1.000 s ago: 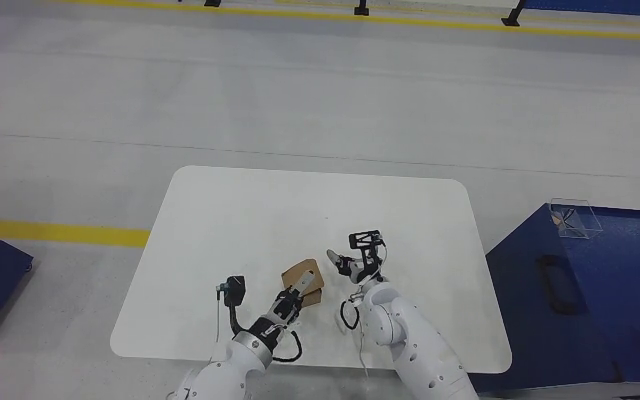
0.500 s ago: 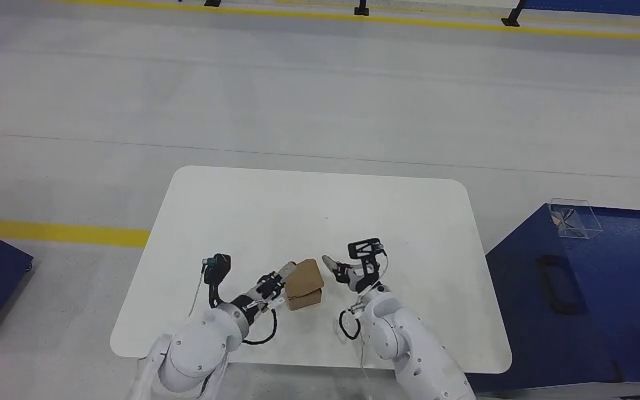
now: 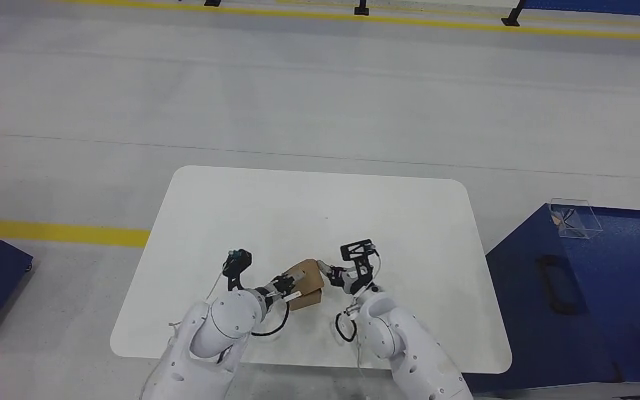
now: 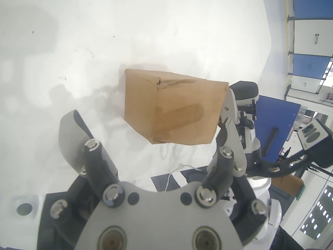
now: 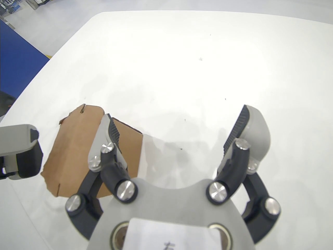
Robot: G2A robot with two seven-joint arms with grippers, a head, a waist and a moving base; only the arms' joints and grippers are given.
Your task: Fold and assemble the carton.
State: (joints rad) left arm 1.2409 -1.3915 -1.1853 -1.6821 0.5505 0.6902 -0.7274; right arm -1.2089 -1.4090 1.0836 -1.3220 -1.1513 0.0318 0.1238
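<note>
Top view puts the carton (image 3: 303, 283) near the front edge of the white table (image 3: 300, 205), between my left gripper (image 3: 283, 288) and my right gripper (image 3: 336, 277). Both are spread wide, grasping nothing. One finger (image 5: 108, 131) of my right gripper lies along the carton's side; I cannot tell whether it touches.

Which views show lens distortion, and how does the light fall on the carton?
Left wrist view: the table edge bows strongly; the carton has a broad face dimmer than its narrow one. Right wrist view: the table edge bows less. Top view: edges look straight.
</note>
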